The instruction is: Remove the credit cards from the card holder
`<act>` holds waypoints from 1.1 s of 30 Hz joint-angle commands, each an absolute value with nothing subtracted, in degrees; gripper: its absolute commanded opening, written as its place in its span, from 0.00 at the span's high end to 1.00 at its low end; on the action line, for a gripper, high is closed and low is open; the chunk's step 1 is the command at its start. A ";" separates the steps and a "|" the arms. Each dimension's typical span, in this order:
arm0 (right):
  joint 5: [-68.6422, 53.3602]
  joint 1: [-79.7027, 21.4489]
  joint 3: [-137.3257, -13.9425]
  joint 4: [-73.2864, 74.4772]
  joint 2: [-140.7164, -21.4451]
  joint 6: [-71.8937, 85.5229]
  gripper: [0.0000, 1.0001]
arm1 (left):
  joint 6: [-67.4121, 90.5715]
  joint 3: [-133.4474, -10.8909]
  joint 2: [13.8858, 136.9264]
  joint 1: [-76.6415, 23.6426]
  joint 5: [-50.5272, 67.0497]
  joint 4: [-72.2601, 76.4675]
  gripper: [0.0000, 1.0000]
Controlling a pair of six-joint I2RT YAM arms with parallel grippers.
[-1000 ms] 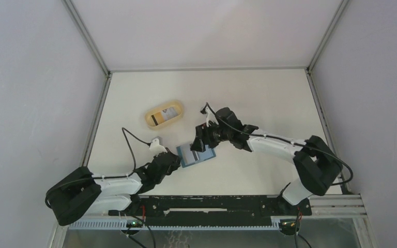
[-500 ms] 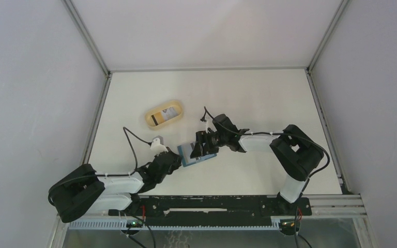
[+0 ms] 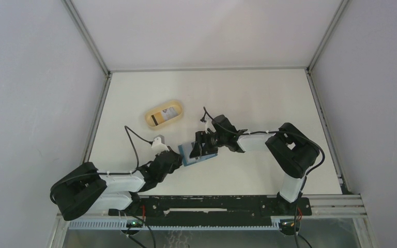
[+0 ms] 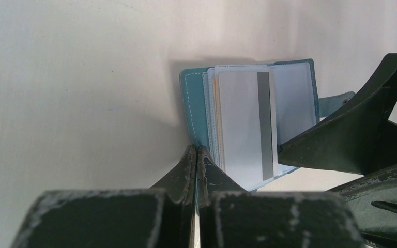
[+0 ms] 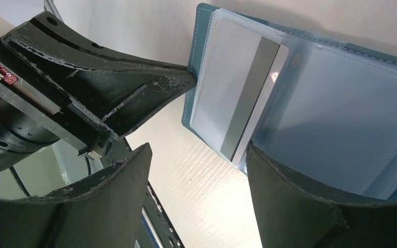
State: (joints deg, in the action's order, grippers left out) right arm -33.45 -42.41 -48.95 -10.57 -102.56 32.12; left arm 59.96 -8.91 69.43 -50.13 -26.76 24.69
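The teal card holder lies open on the table between both arms. In the left wrist view the card holder shows a whitish credit card with a grey stripe in its clear pocket. My left gripper is shut on the holder's near left edge, a teal sliver between its jaws. My right gripper is open above the holder's near edge. Its right finger overlaps the clear pockets beside the credit card; its left finger hangs over bare table. From above, the right gripper covers much of the holder.
A tan oval dish stands on the table behind and to the left of the holder, with a yellowish dark-striped card in it. The left gripper and right gripper sit close together. The black base rail runs along the near edge.
My right arm has folded in, its elbow swinging left, and its gripper has come down over the holder. The left gripper keeps its hold with little movement.
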 commanded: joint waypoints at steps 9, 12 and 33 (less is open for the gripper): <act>-35.18 -44.81 -49.41 -13.23 -98.97 30.58 0.24 | 58.18 -10.89 71.25 -50.36 -25.93 20.38 1.00; -36.91 -44.85 -49.40 -14.24 -99.02 31.04 0.24 | 57.90 -11.15 71.54 -50.36 -25.92 20.32 1.00; -42.54 -46.76 -48.18 -28.85 -105.30 41.91 0.24 | 57.74 -9.33 68.65 -50.36 -26.47 21.06 1.00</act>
State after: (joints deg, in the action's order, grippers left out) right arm -38.20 -45.17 -48.62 -19.55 -104.36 37.23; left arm 58.85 -9.91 69.21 -50.02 -28.80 22.31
